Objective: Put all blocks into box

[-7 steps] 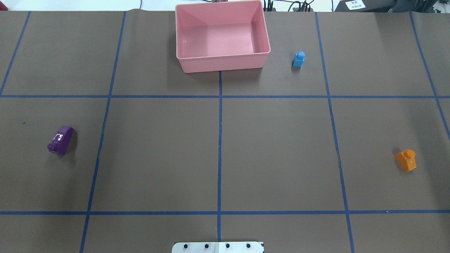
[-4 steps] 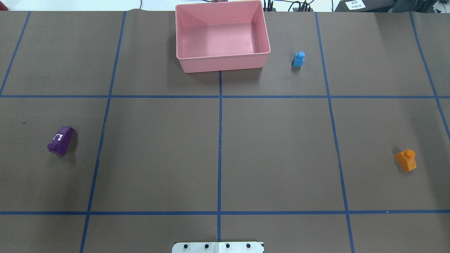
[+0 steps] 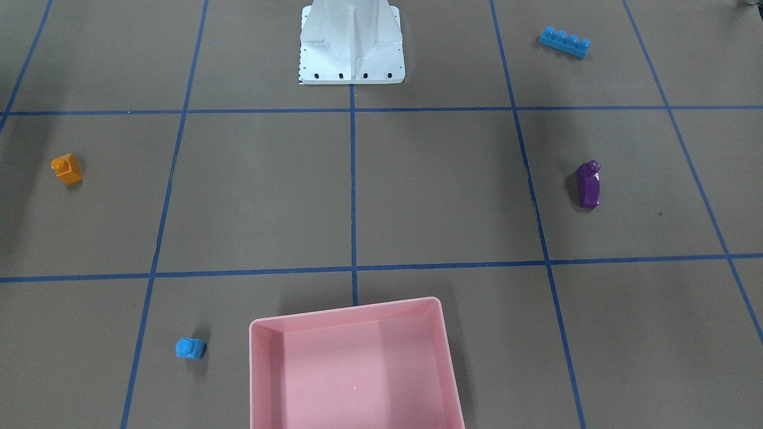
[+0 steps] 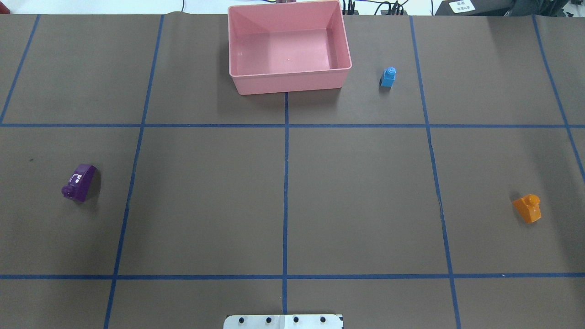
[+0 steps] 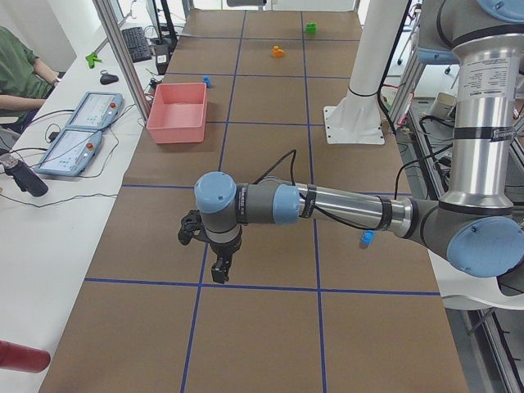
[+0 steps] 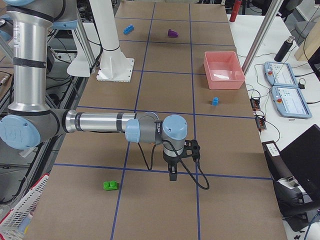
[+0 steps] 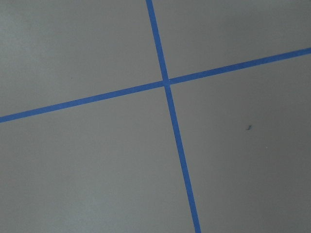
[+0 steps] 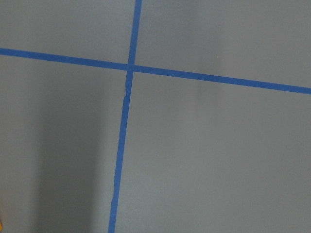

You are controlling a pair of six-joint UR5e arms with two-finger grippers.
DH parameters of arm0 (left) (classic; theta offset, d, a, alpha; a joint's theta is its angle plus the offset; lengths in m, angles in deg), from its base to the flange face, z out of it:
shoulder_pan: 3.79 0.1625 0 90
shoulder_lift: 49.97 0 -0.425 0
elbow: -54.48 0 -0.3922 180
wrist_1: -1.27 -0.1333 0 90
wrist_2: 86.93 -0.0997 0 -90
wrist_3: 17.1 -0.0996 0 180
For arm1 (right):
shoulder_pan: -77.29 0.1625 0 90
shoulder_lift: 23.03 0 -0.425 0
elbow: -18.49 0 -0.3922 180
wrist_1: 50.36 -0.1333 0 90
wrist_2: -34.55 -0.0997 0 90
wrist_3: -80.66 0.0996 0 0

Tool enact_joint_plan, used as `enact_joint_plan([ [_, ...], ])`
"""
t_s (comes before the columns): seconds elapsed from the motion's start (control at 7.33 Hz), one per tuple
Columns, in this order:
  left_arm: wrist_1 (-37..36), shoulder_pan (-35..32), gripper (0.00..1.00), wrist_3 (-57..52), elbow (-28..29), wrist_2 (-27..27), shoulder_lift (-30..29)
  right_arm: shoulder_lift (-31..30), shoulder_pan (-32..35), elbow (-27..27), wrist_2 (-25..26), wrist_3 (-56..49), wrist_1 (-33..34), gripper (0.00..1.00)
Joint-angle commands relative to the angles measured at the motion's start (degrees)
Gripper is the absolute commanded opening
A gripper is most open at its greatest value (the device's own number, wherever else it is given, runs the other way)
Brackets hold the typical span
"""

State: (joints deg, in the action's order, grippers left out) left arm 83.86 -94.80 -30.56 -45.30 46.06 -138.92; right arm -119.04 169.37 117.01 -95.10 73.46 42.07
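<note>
Left pincer (image 5: 219, 274), right pincer (image 6: 172, 175): gap can't tell. Box (image 4: 288, 84), purple block (image 4: 80, 183) unmoved since earlier.

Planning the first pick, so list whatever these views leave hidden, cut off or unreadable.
1. The left end effector and right end effector: shown only in side views, small; open or shut cannot be told.
2. The green block: outside overhead and front-facing frames.
3. The long blue block: outside overhead frame; the left arm covers most of it in exterior left view.
4. The box: front-facing view's bottom edge cuts it off.
</note>
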Motion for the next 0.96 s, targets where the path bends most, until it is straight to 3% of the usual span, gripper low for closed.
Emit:
enact_joint_plan([
  [0.0,7.8,0.0,1.00,0.2,0.7,0.2,0.5,0.1,-0.3,2.5,-2.4,0.2,-0.1,1.00],
  [0.27,8.0,0.1,1.00,9.4,1.8,0.3,-1.5,0.0,-0.3,2.5,-5.4,0.2,-3.4,1.00],
  [0.55,8.7,0.2,1.00,9.3,4.8,0.3,-2.9,0.2,-1.9,3.1,-6.0,0.5,-4.0,1.00],
  [0.82,10.9,0.2,1.00,9.3,5.3,0.4,-1.7,-0.6,-4.0,3.3,-8.2,0.4,-10.1,1.00],
])
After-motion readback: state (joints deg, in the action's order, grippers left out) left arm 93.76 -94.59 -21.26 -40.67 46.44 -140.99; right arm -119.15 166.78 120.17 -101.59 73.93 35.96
